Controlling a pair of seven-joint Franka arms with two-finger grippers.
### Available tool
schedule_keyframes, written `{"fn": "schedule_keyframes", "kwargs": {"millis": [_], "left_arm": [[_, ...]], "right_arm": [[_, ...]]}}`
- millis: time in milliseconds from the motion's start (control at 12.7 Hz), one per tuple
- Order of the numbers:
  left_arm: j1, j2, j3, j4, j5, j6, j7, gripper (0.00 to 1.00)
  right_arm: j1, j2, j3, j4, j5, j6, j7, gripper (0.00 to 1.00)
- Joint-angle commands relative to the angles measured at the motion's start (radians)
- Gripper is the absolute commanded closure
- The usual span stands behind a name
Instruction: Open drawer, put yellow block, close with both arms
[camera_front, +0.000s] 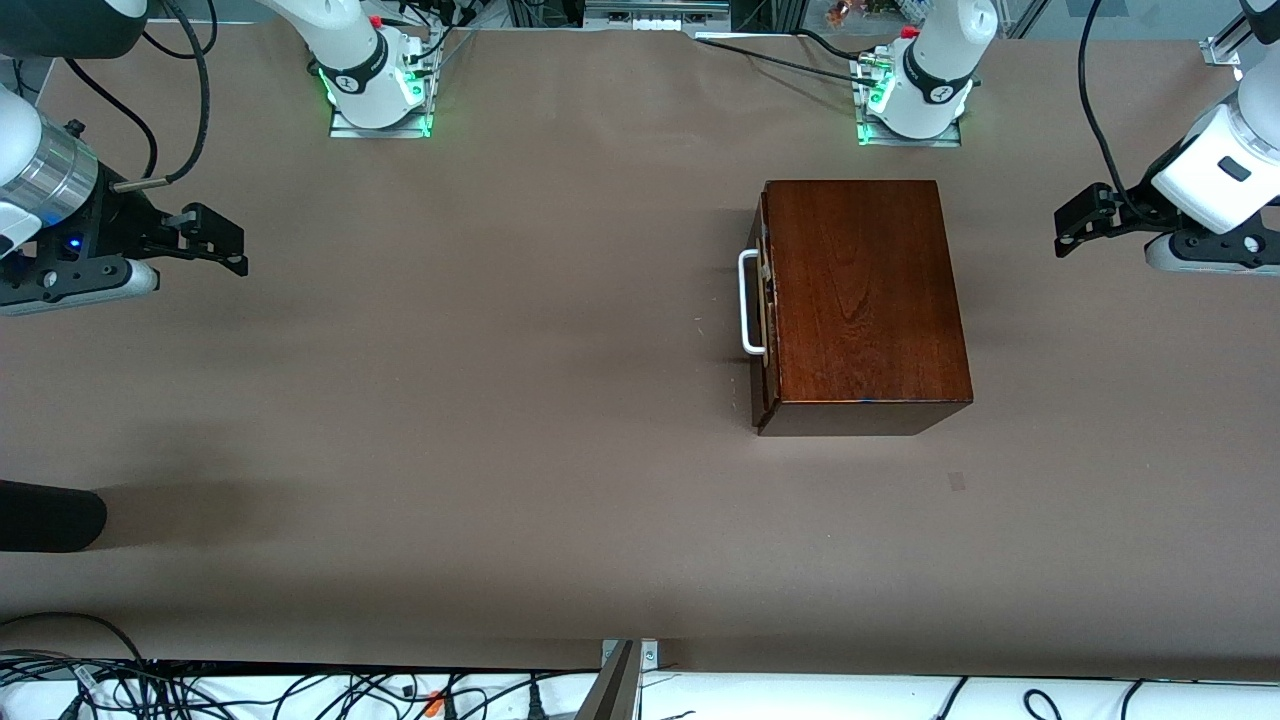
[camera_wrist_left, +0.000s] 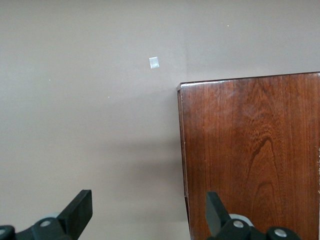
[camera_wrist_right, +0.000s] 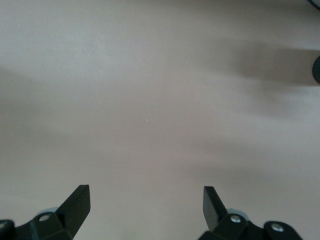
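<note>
Brown counter (camera_front: 500, 400), and the wooden box (camera_front: 865, 300) sits on it toward the left arm's end, close to the edge where the bases stand, just in front of the left arm's base (camera_front: 915, 95). Its drawer (camera_front: 764, 305) faces the right arm's end, white handle (camera_front: 748, 303) showing, the front only a sliver proud of the box, practically shut. No yellow block shows in any view. A small pale square mark (camera_front: 957, 481) lies on the counter nearer the camera than the box, clear of it. A dark rounded object (camera_front: 50, 515) pokes in at the edge of the right arm's end, with cables trailing below the counter's near edge. Nothing lies on the counter between either hand and the box. The left hand (camera_front: 1085, 220) hangs at the left arm's end of the counter, fingers (camera_wrist_left: 80, 210) spread wide and empty; its wrist view catches the box's top and corner just beside one fingertip, so it sits off the box's back end, away from the handle. The right hand (camera_front: 215, 240) waits at the opposite end, well apart from the drawer, fingers (camera_wrist_right: 77, 202) wide open with bare counter beneath and nothing gripped.
</note>
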Motion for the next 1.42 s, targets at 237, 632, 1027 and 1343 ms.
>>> {"fn": "schedule_keyframes", "kwargs": {"millis": [237, 632, 1027, 1343], "left_arm": [[-0.013, -0.007, -0.001, 0.006, -0.016, -0.02, -0.01, 0.0], [-0.002, 0.017, -0.003, 0.03, -0.016, -0.026, -0.007, 0.0], [0.015, 0.017, -0.014, 0.03, -0.016, -0.026, -0.006, 0.0], [0.021, 0.017, -0.015, 0.03, -0.017, -0.026, -0.006, 0.0]], "right_arm": [[0.0, -0.006, -0.001, 0.002, -0.013, -0.001, -0.004, 0.0], [-0.002, 0.0, -0.001, 0.005, -0.014, 0.028, -0.011, 0.0], [-0.003, 0.002, -0.001, 0.005, -0.01, 0.028, -0.013, 0.0], [-0.002, 0.002, 0.001, 0.007, -0.011, 0.042, -0.013, 0.0]]}}
